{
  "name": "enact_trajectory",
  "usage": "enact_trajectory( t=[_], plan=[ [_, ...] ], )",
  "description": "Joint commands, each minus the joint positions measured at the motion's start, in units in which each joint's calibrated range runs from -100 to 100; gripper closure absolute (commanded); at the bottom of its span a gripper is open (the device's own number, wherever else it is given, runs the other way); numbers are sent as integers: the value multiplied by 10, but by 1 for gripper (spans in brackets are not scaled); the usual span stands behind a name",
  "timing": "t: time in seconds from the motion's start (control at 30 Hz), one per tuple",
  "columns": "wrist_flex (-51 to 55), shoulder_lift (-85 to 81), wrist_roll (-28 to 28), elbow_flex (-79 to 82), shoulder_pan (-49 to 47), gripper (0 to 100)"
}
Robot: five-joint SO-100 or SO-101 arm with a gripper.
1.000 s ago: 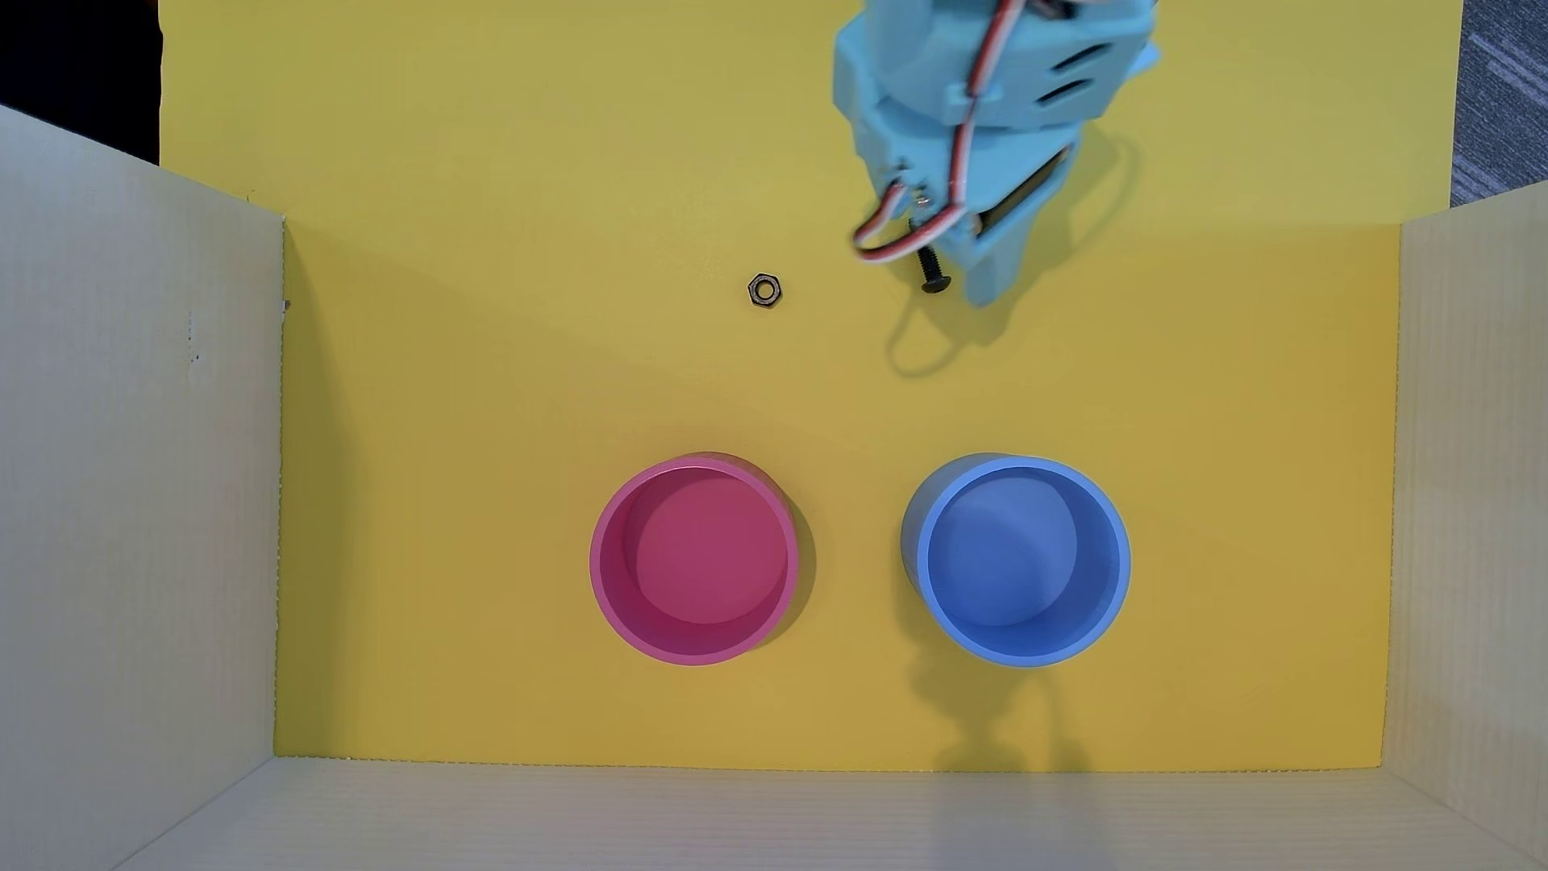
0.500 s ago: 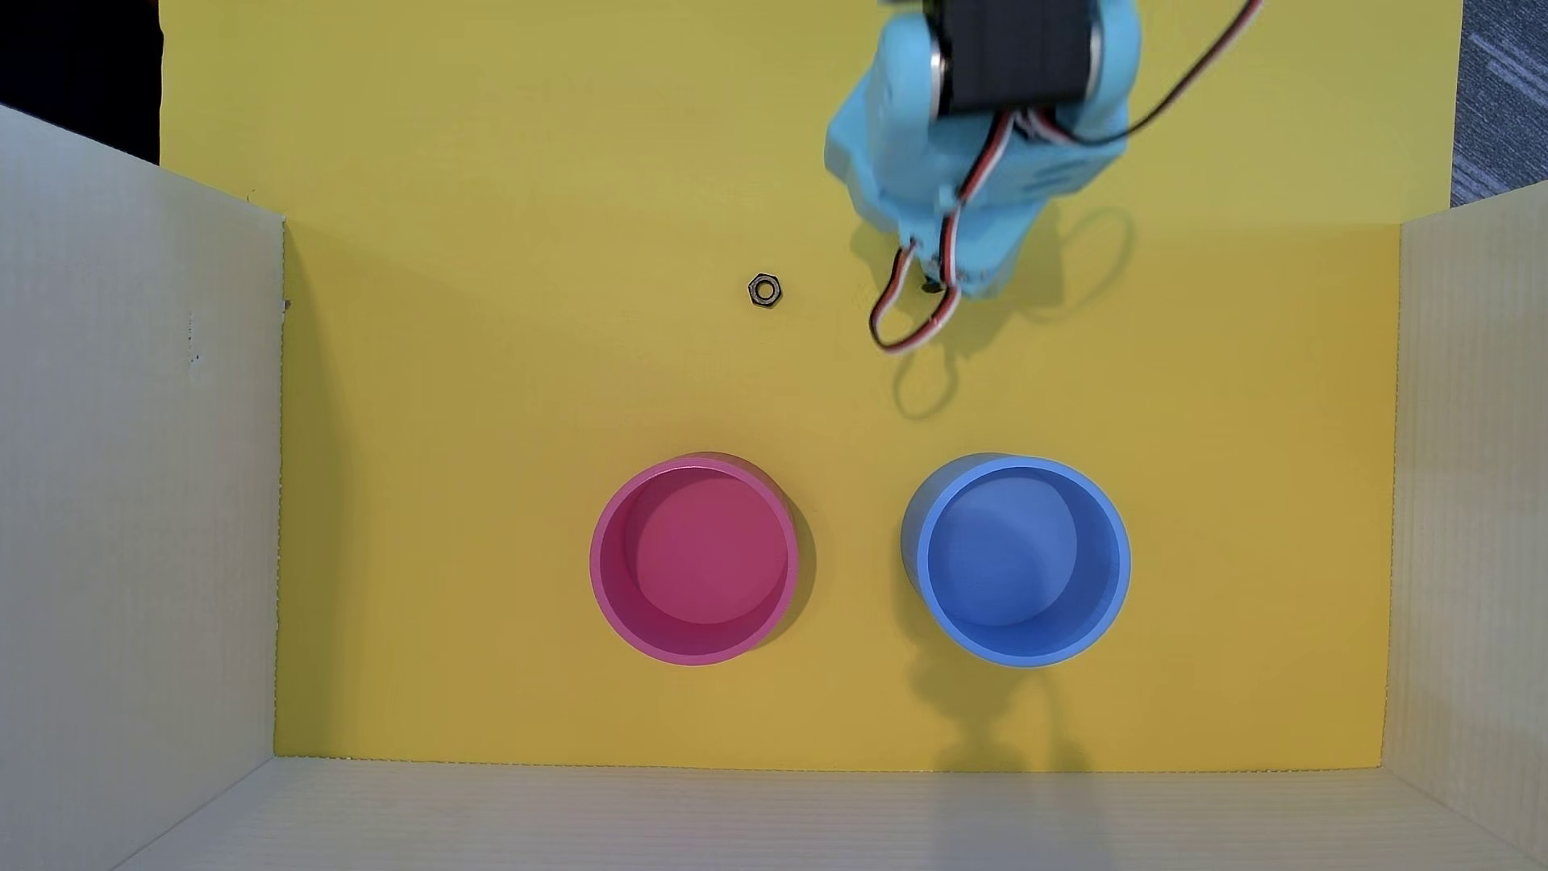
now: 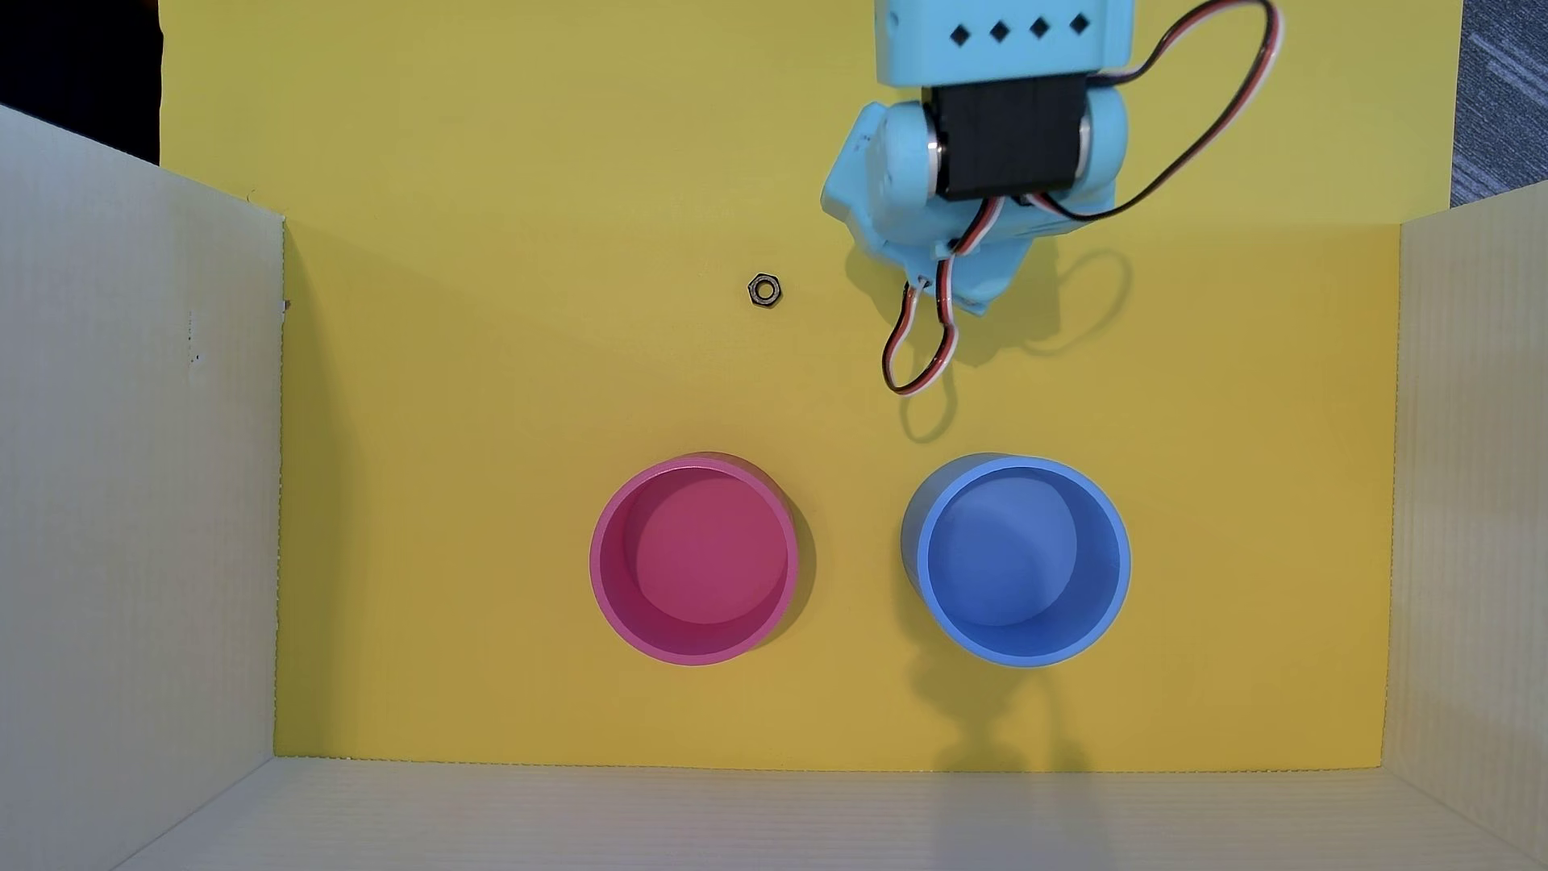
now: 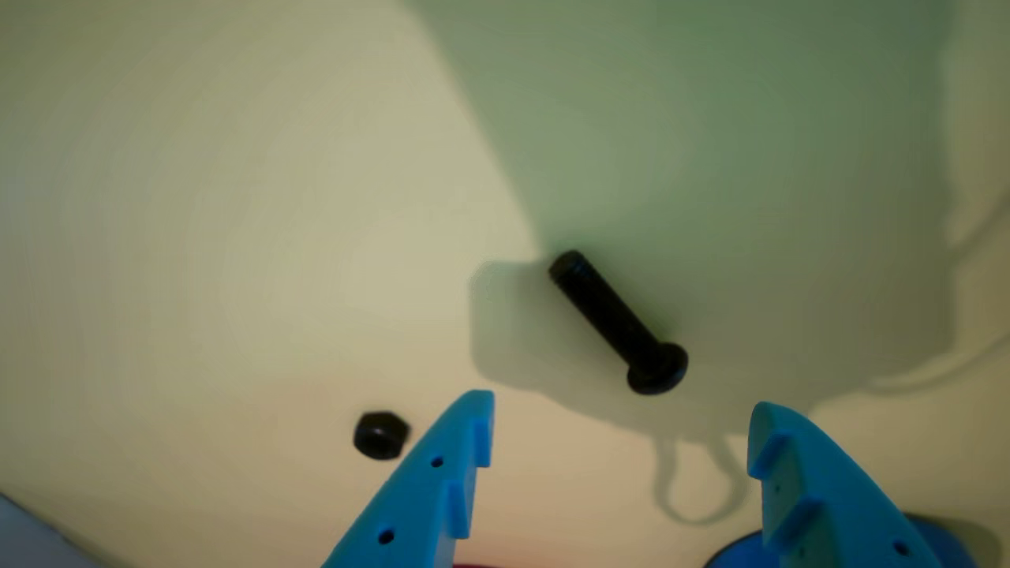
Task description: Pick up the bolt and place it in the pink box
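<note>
Wrist view: the light-blue two-finger plastic gripper is seen with its jaws spread apart, holding nothing. Just beyond the tips, the small black threaded bolt lies flat on the yellow floor. In the overhead view, the round pink plastic box is seen standing well apart.
</note>
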Motion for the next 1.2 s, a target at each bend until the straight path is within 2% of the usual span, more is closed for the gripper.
enact_trajectory(
  t=[0.0, 0.57, 0.93, 1.17],
  plan=[
    [6, 2, 13, -13, 1, 77],
    [-55, 6, 45, 69, 3, 77],
    [-67, 127, 48, -5, 3, 77],
    [-67, 136, 44, -14, 2, 79]
  ],
)
